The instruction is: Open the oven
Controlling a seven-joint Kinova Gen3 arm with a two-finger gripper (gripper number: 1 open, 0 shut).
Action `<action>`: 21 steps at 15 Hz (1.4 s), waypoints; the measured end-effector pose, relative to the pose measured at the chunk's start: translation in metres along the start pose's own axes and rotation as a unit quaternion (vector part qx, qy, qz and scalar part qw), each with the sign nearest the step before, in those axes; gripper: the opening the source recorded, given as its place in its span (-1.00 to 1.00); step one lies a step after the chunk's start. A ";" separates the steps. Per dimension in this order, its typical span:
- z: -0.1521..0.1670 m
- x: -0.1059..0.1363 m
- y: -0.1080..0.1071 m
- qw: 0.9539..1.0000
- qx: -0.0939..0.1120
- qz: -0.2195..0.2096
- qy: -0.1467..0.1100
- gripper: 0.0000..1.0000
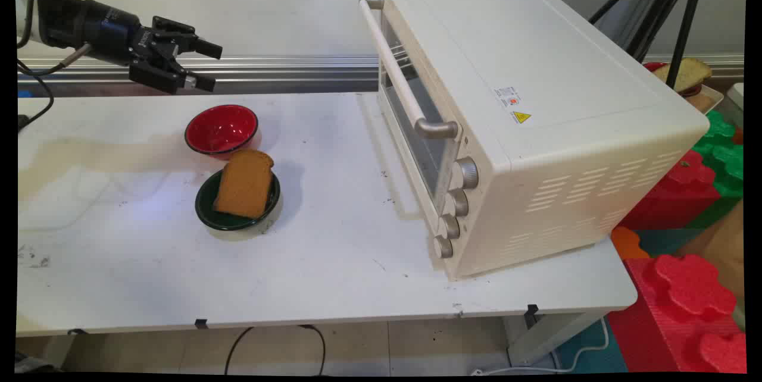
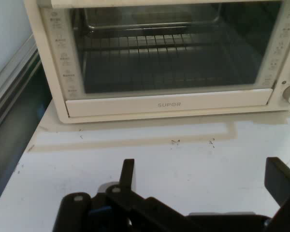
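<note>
My black gripper point(image 1: 208, 65) hangs open in the air at the table's far left, pointing right toward the oven, with nothing between its fingers point(image 2: 127, 173). Below and slightly right of it sits an empty red bowl point(image 1: 221, 129). Just in front of that bowl, a slice of brown bread point(image 1: 244, 182) leans in a dark green bowl point(image 1: 209, 210). A cream toaster oven point(image 1: 524, 120) stands on the right with its door shut. In the hand view its glass door point(image 2: 169, 53) and inner rack fill the top, across a bare stretch of table.
The oven's bar handle point(image 1: 400, 81) and several knobs point(image 1: 458, 203) face left. Red and green foam blocks point(image 1: 690, 263) lie beyond the table's right edge. A plate with bread point(image 1: 684, 75) and tripod legs point(image 1: 678, 19) stand at the back right. A metal rail point(image 1: 286, 63) runs along the wall.
</note>
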 end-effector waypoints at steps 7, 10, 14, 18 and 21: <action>0.000 0.002 0.001 1.000 0.000 -0.006 0.006 1.00; -0.001 0.008 0.001 1.000 -0.001 -0.007 0.016 1.00; -0.003 0.023 0.002 0.999 -0.003 -0.007 0.036 1.00; 0.001 0.048 0.004 0.998 -0.008 -0.003 0.062 1.00; 0.010 0.070 0.005 0.996 -0.012 -0.003 0.083 1.00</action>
